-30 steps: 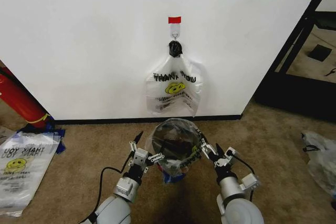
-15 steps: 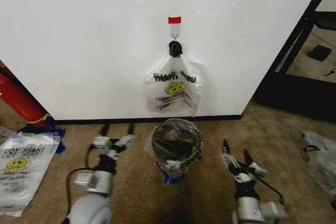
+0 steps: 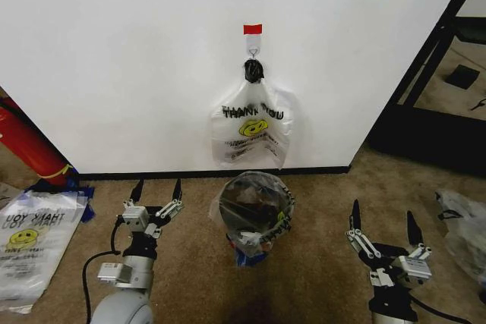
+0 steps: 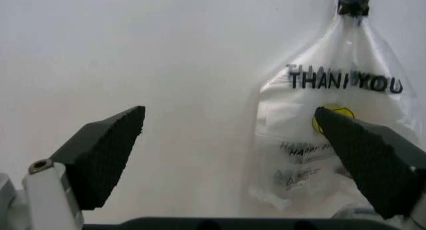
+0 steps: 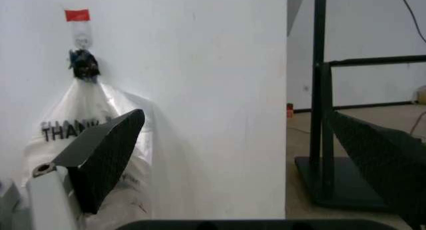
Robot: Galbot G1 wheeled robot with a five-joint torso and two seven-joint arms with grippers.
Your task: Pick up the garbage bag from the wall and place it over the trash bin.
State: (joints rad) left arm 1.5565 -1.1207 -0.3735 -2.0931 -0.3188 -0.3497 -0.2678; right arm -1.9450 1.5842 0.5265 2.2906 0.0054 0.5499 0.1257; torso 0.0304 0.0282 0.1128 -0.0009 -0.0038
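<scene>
Hovering well above the carpet [image 3: 304, 278], the left pincer [image 3: 156, 195] sits released, prongs spread wide with nothing between them, and over on the other side the right pincer [image 3: 382, 224] is spread apart just the same, gripping nothing. Between the two, and a little ahead of both, stands the trash bin [image 3: 252, 214], and look at that: the garbage bag [image 3: 266, 234] is draped over its rim, crinkly clear plastic lining the mesh, with black lettering and a blue patch showing down at the base. Neither pincer touches the bin; each stands well apart from it, one on either flank. Beyond the bin rises the wall [image 3: 137, 51], white with a black baseboard, and up on it a red tape strip [image 3: 252, 29] sits just above a hook [image 3: 253, 52]. From that hook hangs a whitish "THANK YOU" bag [image 3: 252, 134], flat against the wall, its smiley facing out. From the left wrist view, that hanging bag [image 4: 332, 120] shows past the inner fingertip [image 4: 362, 160], off to the right of the open pincer. In the right wrist view the same bag lies beyond one finger [image 5: 100, 157], while a dark metal stand [image 5: 319, 115] stands ahead on the floor. Outboard of the left pincer, more flat smiley bags [image 3: 30, 240] lie on the carpet.
</scene>
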